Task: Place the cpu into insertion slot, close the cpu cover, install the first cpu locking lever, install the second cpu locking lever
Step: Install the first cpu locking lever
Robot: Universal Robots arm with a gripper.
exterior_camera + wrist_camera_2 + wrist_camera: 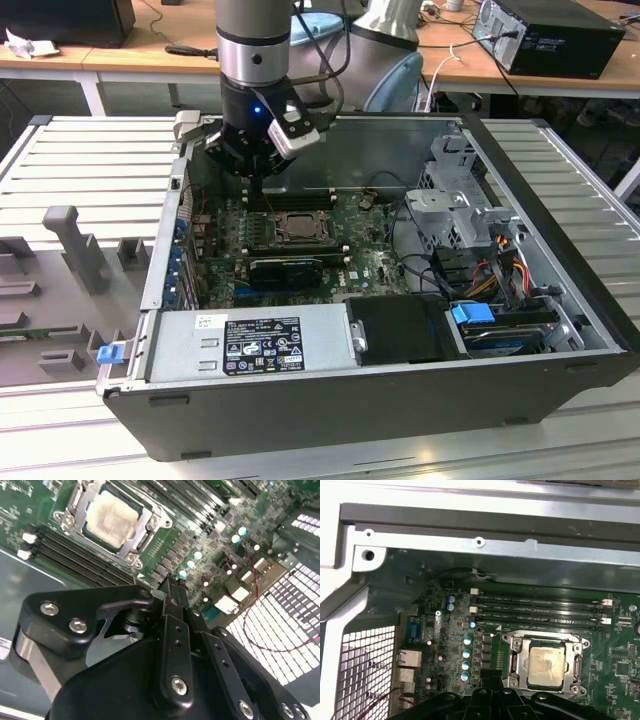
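- Fig.: open PC case [400,400], dark sheet-metal walls, lying flat so the green circuit board [620,650] faces up twd the arm.
- cpu [112,517]: small flat square, pale grey-beige matte metal face w/ faint smears. It is seated flat in the insertion slot [85,527], whose dark edge shows just around the chip.
- cpu cover [519,655]: thin silvery stamped frame, down over the chip. Its square window leaves the cpu face bare; the frame bears on the chip's margins, presumably to press it onto the contacts.
- Locking levers [578,666]: slim bright metal rods along the cover's sides. Latched or not: cannot tell.
- Gripper [172,584]: black, angular, screw-fastened links; fingers drawn together to a narrow tip, nothing between them. It hangs above the board near the slot, apart from the cover, over a row of blue-topped capacitors [466,654].
- In the exterior view the gripper [258,185] is just behind the socket, toward the exterior view's left.
- Long narrow black memory slots [540,607] run parallel beside the socket.
- Perforated grille [365,670] at the case wall, w/ a thin red wire [260,625] across it.
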